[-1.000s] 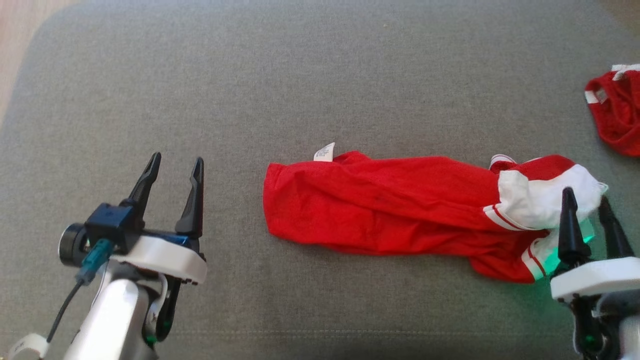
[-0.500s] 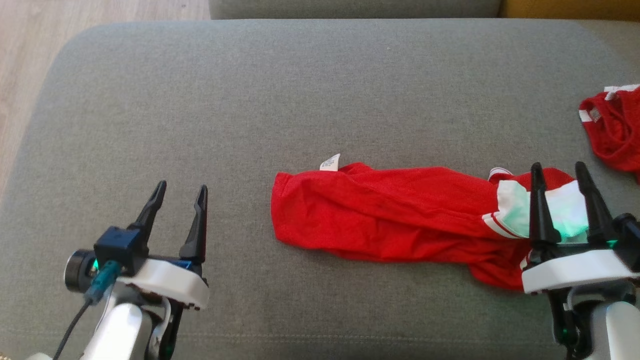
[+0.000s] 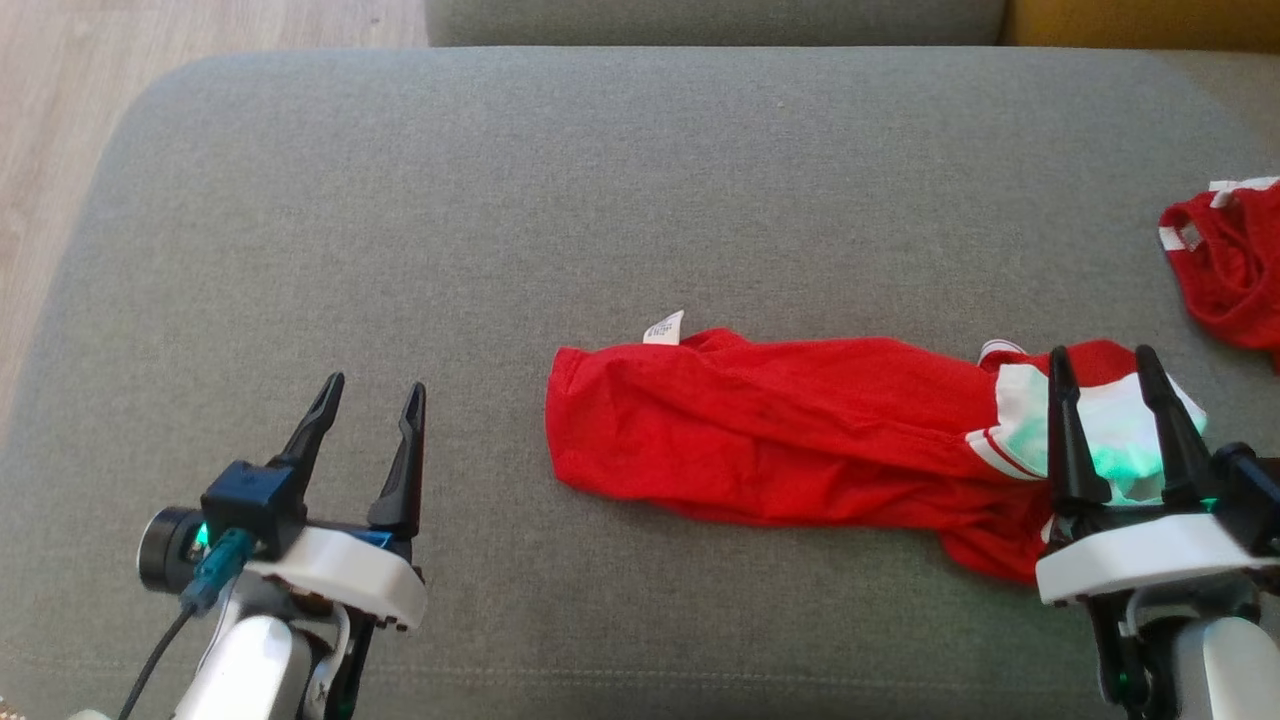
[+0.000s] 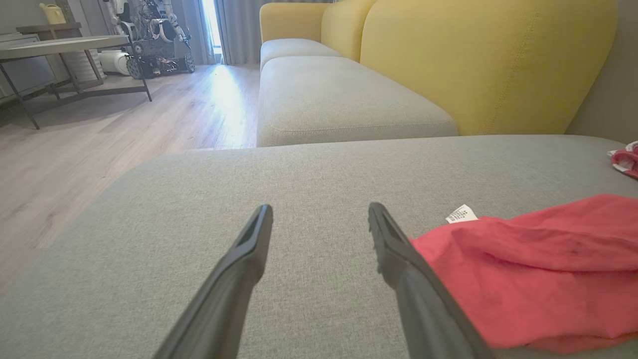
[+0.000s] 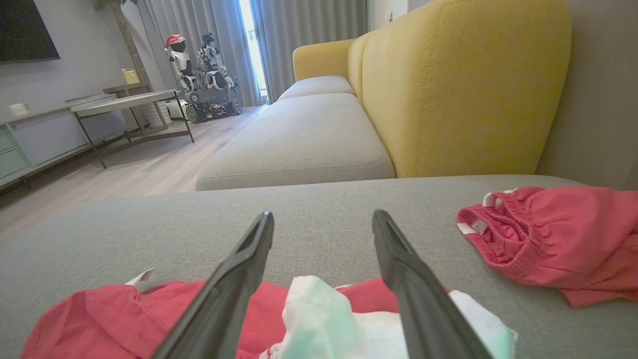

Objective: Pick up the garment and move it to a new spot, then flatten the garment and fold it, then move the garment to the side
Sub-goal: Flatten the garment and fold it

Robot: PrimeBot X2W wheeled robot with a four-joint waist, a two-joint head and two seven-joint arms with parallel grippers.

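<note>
On one grey sofa cushion, the fingers of the left gripper spread wide and empty, one long red garment lies to their right, its white end beneath the wide-open, empty fingers of the right gripper, and a second garment lies farther right.
</note>
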